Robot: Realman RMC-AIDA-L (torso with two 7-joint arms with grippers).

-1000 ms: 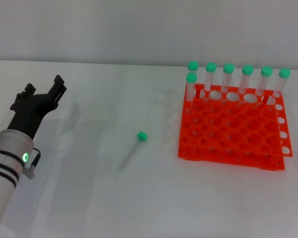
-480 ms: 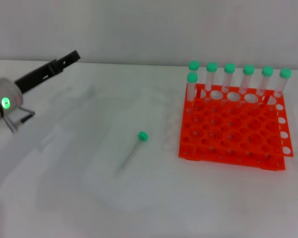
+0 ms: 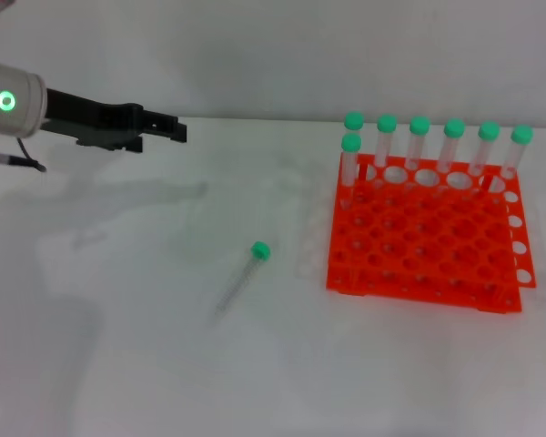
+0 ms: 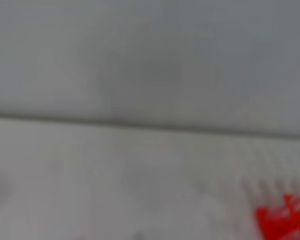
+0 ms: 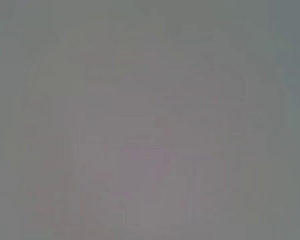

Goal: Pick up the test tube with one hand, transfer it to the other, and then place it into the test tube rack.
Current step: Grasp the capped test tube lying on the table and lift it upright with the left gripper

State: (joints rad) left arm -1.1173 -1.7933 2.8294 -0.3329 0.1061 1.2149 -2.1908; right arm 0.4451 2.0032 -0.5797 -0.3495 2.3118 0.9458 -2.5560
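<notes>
A clear test tube (image 3: 240, 279) with a green cap (image 3: 260, 249) lies on the white table, left of the orange-red rack (image 3: 423, 241). My left gripper (image 3: 168, 130) is black, held slanting down over the table's far left and pointing right. It is well apart from the lying tube and holds nothing I can see. A corner of the rack also shows in the left wrist view (image 4: 285, 222). My right gripper is out of view, and the right wrist view shows only a grey blur.
Several green-capped tubes (image 3: 419, 146) stand upright in the rack's back rows. The white table (image 3: 127, 346) meets a pale wall along its far edge.
My left arm has risen from the near left and swung up and right, so the gripper now points right and slants down. The lying tube and rack have not moved.
</notes>
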